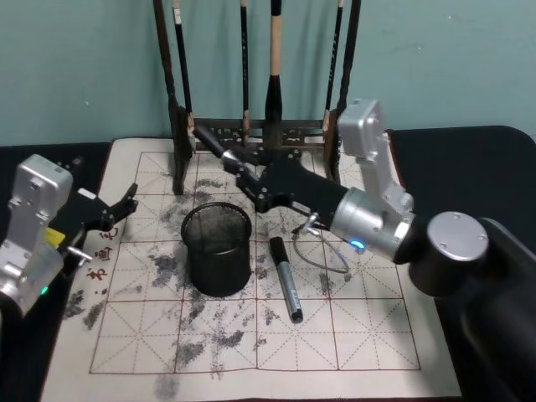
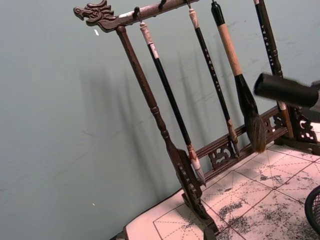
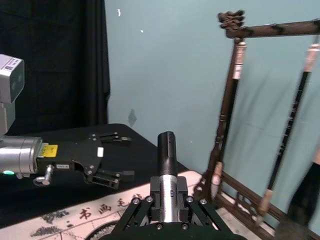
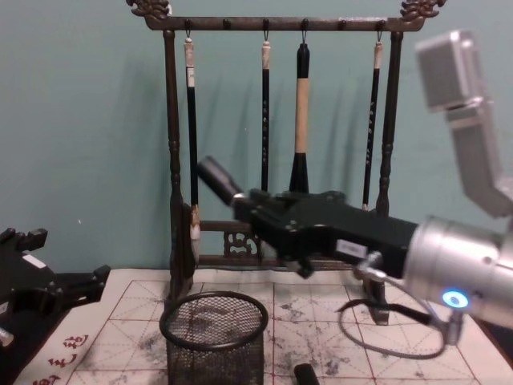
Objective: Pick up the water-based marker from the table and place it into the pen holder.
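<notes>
My right gripper is shut on the water-based marker, held tilted in the air with its black cap pointing up and to the left. The silver barrel sits between the jaws. Just below and in front of the raised marker, the black mesh pen holder stands upright on the gridded table. A second black-capped marker lies flat on the mat to the right of the holder. My left gripper rests open at the mat's left edge, apart from everything.
A tall dark wooden brush rack with several hanging brushes stands at the back of the mat, close behind the raised marker. A loose cable loops under my right wrist. Black cloth surrounds the mat.
</notes>
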